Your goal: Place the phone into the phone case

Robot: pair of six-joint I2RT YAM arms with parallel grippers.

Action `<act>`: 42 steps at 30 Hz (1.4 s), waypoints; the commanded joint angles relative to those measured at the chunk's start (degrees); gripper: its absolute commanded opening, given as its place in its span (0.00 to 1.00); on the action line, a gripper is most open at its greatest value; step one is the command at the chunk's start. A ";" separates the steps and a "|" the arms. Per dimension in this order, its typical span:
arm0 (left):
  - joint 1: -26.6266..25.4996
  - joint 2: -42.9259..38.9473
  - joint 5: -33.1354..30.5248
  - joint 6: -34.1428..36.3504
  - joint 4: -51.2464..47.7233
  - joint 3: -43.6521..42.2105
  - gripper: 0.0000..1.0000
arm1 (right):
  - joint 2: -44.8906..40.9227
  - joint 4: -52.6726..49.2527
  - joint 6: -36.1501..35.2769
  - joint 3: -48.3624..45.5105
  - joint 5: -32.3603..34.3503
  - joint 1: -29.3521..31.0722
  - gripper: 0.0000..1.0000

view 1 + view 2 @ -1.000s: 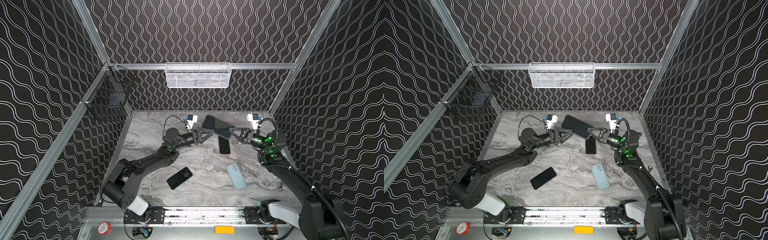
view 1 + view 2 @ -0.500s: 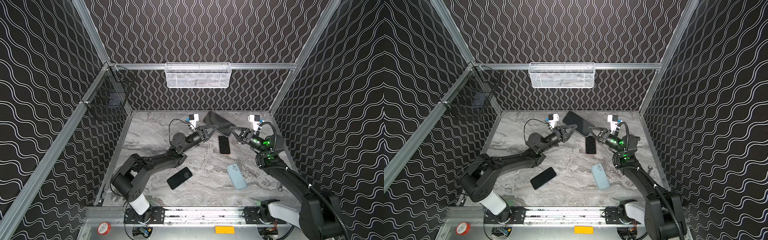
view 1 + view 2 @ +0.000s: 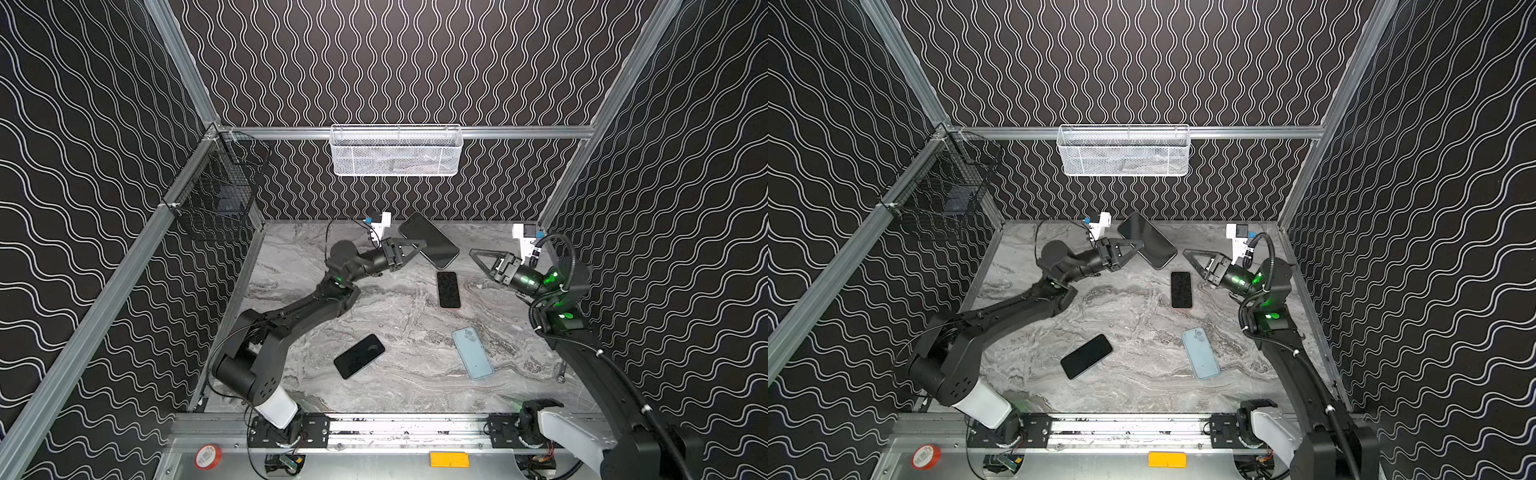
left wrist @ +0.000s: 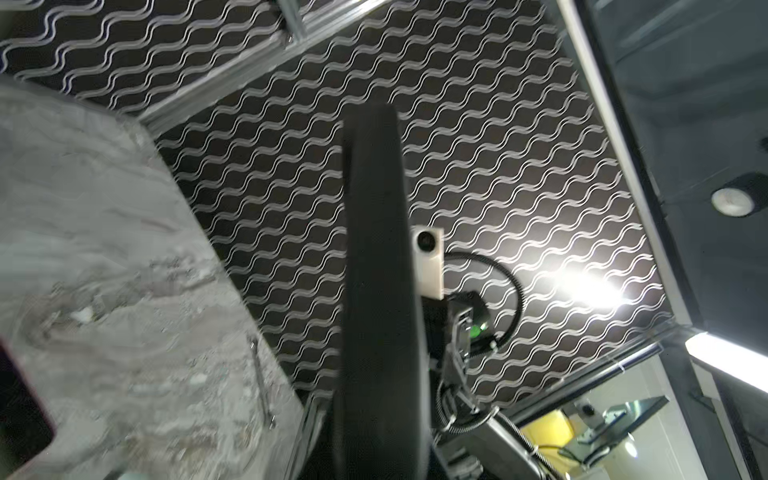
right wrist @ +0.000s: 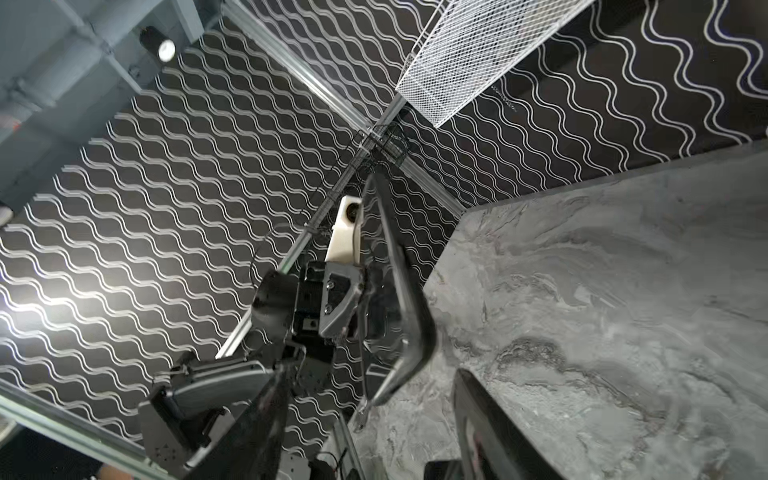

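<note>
Left hand (image 3: 417,246) pinched one black phone (image 3: 434,243), right hand (image 3: 478,257) spread just beside it, two phones (image 3: 448,289) (image 3: 359,356), one blue case (image 3: 472,353) lay on table (image 3: 395,303) below.

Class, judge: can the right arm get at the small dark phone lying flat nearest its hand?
Probably yes: the right hand is open and empty, the small dark phone lies uncovered nearby, and the left hand grips a dark slab clear of it.

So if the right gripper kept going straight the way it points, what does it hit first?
Probably the black phone-sized slab clamped in the left gripper; the right gripper, fingers open, aims at its near end. Depth is uncertain.
</note>
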 commanded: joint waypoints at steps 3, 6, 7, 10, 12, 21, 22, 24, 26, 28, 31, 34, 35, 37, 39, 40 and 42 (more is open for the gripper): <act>0.49 -2.67 17.46 35.23 -51.04 11.63 0.00 | -1.04 -15.07 -14.05 3.20 -7.43 -0.09 0.75; 0.57 -2.18 18.38 47.01 -66.91 17.53 0.00 | 0.08 -10.93 -11.99 2.75 -10.33 -0.02 0.77; 0.62 -2.35 19.00 47.20 -67.07 17.75 0.00 | 0.64 -9.71 -11.17 2.63 -11.15 0.00 0.77; 0.62 -2.79 20.93 45.37 -64.49 17.49 0.00 | 2.71 -8.74 -10.27 2.98 -13.13 0.29 0.75; 0.45 -2.76 22.00 43.92 -62.54 16.97 0.00 | 3.35 -4.88 -7.84 2.14 -14.99 1.11 0.73; 0.24 -3.36 24.51 39.40 -55.70 15.31 0.00 | 6.58 7.91 0.19 -1.42 -18.23 5.62 0.66; 0.22 -3.45 24.48 38.74 -54.79 15.25 0.00 | 6.81 9.50 1.37 -2.06 -18.53 5.76 0.66; 0.19 -3.75 24.86 36.89 -52.05 14.89 0.00 | 7.06 13.74 4.30 -3.75 -19.31 6.00 0.61; 0.24 -4.05 25.27 33.68 -47.53 14.21 0.00 | 7.05 16.95 6.64 -5.17 -20.11 5.98 0.58; 0.24 -3.98 25.96 30.45 -43.37 13.69 0.00 | 6.72 18.59 8.08 -6.13 -20.85 6.01 0.54; 0.21 -3.51 26.15 28.74 -40.87 13.75 0.00 | 6.06 21.08 10.24 -7.27 -21.50 6.06 0.48; 0.27 -3.29 26.14 28.62 -40.81 14.03 0.00 | 5.50 23.20 12.06 -8.11 -21.71 6.47 0.36; 0.34 -3.19 26.06 28.81 -41.09 14.15 0.00 | 5.52 23.29 12.20 -8.18 -21.76 6.74 0.33; 0.31 -3.14 25.97 29.62 -42.12 14.53 0.00 | 5.23 22.87 12.02 -8.32 -21.84 7.32 0.29; 0.25 -3.15 25.54 30.48 -43.41 14.92 0.00 | 5.04 22.13 11.50 -8.36 -21.84 8.09 0.24; 0.29 -3.10 25.40 30.76 -43.72 15.04 0.00 | 4.94 21.39 11.00 -8.28 -21.80 8.33 0.23; 0.32 -3.04 25.00 30.64 -43.67 15.15 0.00 | 4.68 19.35 9.51 -8.03 -21.54 9.10 0.17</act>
